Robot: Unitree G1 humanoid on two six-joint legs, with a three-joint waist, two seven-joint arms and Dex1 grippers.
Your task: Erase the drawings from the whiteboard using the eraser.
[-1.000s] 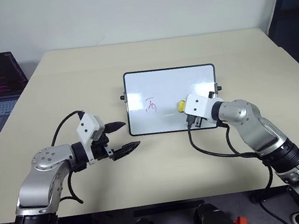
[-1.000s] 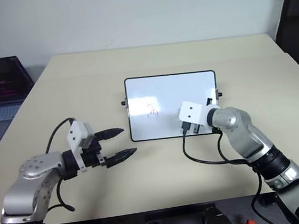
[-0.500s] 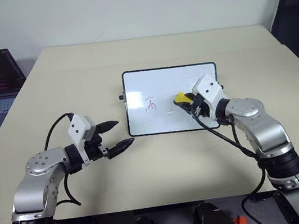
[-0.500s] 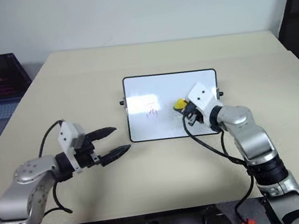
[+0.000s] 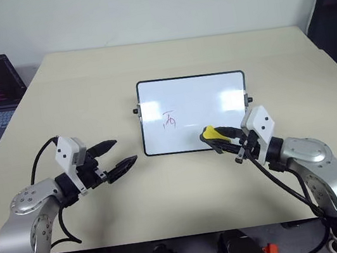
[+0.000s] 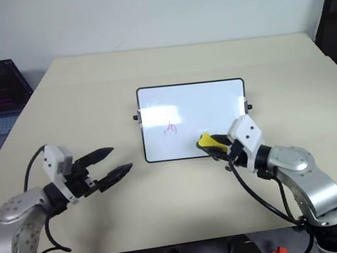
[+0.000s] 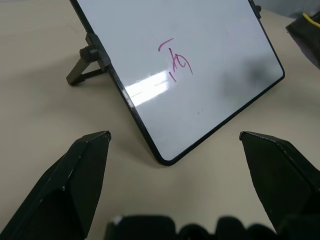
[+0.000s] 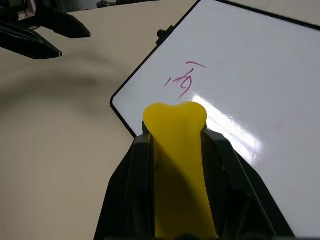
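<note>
Withdrawn from the board face: right gripper [image 5: 227,142], now at the lower edge. Left gripper [image 5: 116,158], fingers apart, empty. Whiteboard [image 5: 214,90] propped mid-table [image 5: 167,197], one drawing [image 5: 169,120] remaining. Right gripper clamps yellow eraser [image 5: 211,134].

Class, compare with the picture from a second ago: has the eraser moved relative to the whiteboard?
Yes. The eraser, in the right gripper, has moved from mid-board down to the whiteboard's near edge.

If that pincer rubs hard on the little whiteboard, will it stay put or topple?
The whiteboard leans on a thin rear prop, so a hard push would probably tip or slide it. It looks light, and the table looks smooth. The left pincer hangs open, not bracing it.
</note>
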